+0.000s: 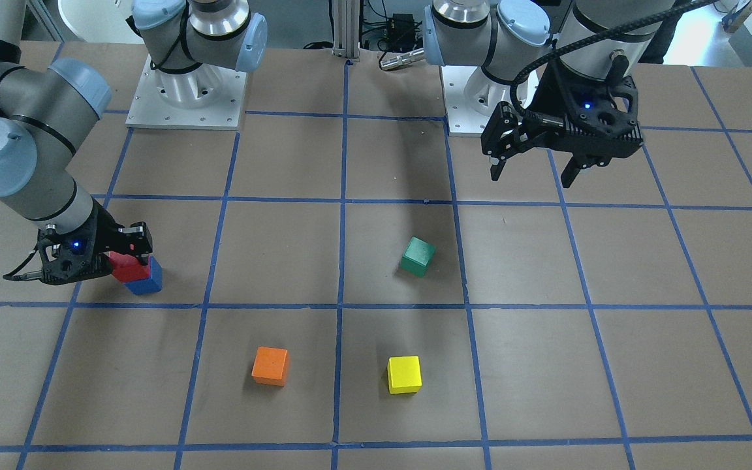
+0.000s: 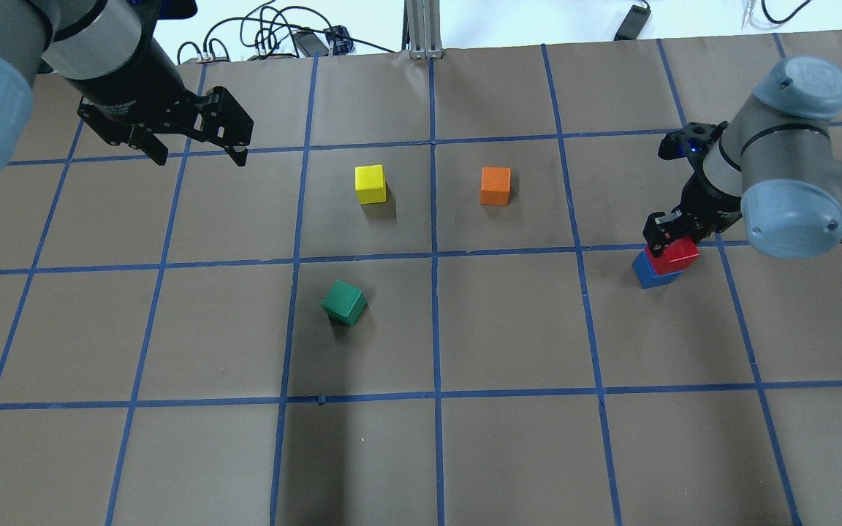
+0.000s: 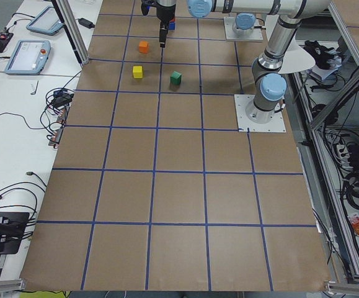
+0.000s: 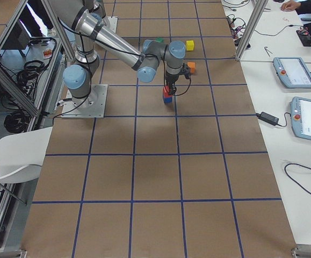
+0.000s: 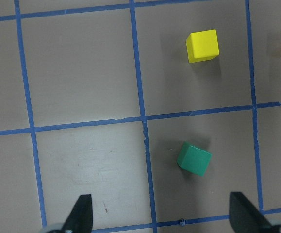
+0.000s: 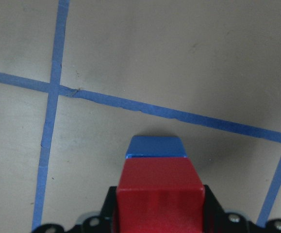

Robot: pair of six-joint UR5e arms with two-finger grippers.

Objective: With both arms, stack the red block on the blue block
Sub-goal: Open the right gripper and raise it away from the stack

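Right tool (image 2: 673, 235) is clamped on the red block (image 2: 678, 256), and the red block is sitting on top of the blue block (image 2: 646, 272)! In the overhead view the stack is out at 3 o'clock on the counter (image 2: 509, 453), with blue peeking out at red's 8 o'clock. Up at 10 o'clock, the left tool (image 2: 198, 157) hangs above the counter, fingers spread wide, gripping nothing. The green cube (image 2: 343, 302), yellow cube (image 2: 370, 183) and orange cube (image 2: 495, 185) sit mid-counter.

Green cube (image 5: 194, 158), yellow cube (image 5: 203, 45) beyond left pincer (image 5: 160, 218)
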